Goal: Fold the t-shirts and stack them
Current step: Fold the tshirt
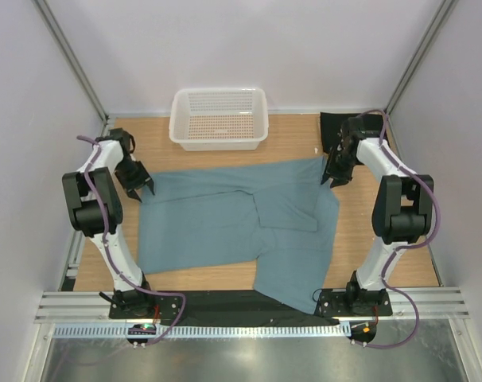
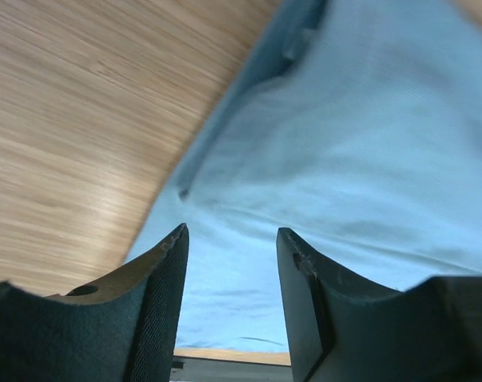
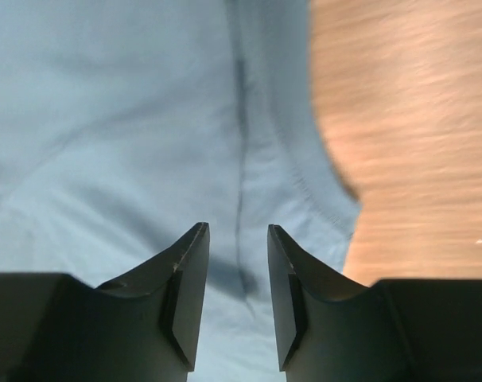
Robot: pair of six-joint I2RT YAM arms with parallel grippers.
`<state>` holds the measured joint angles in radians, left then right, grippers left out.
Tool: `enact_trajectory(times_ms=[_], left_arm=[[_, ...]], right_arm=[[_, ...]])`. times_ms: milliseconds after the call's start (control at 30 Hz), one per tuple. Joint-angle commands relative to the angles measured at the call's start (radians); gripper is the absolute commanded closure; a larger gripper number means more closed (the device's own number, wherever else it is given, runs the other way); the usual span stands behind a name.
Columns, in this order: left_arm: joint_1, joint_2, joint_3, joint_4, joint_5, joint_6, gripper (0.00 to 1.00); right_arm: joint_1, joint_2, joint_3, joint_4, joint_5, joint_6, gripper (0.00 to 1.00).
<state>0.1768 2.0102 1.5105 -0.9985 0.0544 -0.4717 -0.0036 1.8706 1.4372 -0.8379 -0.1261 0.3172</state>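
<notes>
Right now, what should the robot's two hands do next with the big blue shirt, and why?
Most likely lower both and pinch. The left gripper and the right gripper both stand open over the far corners of the teal-blue shirt, which lies spread out and only partly folded. Nothing is gripped yet, so a grip on those corners probably has to come before the next fold.

The basket [image 1: 218, 119] sits behind the t-shirt [image 1: 209, 223] spread on the table [image 1: 293, 139].

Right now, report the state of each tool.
Left tool: open, holding nothing, above the teal t-shirt edge.
Right tool: open, holding nothing, above the same shirt.
</notes>
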Motion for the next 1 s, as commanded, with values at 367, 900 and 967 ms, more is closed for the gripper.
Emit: enact_trajectory(times_ms=[367,900,967], left_arm=[[-0.076,0.064,0.103,0.139,0.173,-0.081,0.54],[-0.083,-0.117,-0.041,0.057,-0.140,0.025,0.56],[-0.082,-0.123,-0.049,0.055,-0.168,0.031,0.56]], right_arm=[[0.165,-0.070,-0.078,0.106,-0.130,0.016,0.52],[0.180,-0.053,-0.050,0.068,-0.136,0.023,0.52],[0.179,-0.106,-0.090,0.059,-0.119,0.019,0.52]])
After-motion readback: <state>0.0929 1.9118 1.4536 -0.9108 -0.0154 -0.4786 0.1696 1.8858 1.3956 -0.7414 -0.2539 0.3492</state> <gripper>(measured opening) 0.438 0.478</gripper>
